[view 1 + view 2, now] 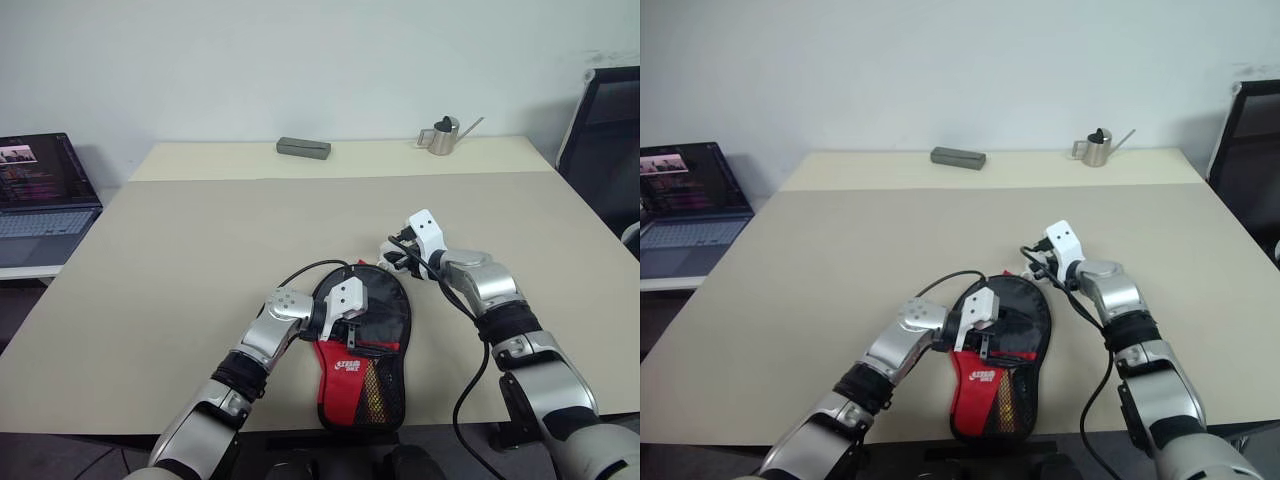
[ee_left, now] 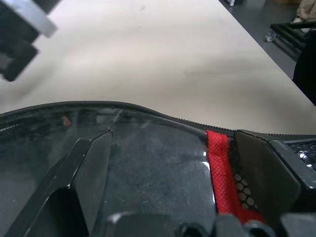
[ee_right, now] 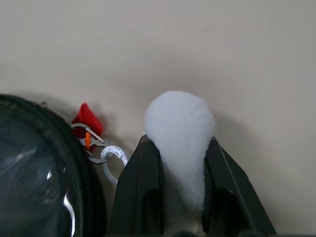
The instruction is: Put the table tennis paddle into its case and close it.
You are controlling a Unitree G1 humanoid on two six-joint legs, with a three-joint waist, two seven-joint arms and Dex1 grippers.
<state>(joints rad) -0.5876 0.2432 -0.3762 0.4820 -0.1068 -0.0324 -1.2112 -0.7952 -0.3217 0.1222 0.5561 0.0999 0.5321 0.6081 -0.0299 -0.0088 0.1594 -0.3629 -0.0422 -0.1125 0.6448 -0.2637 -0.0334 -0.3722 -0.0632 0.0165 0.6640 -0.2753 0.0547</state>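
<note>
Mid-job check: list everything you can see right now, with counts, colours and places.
black fabric paddle-shaped case with red panel: one, near edge of the table, under the left gripper
white fluffy pompom: one, beside the case's far edge, between the right jaws
silver metal clasp with red tag: one, at the case's rim, next to the pompom
grey rectangular block: one, far side of the table
small metal watering can: one, silver, far right of the table
open laptop: one, dark, on a lower surface to the left
black chair: one, far right
beige table: one
left gripper: jaws open, on the case
right gripper: jaws closed on the pompom
</note>
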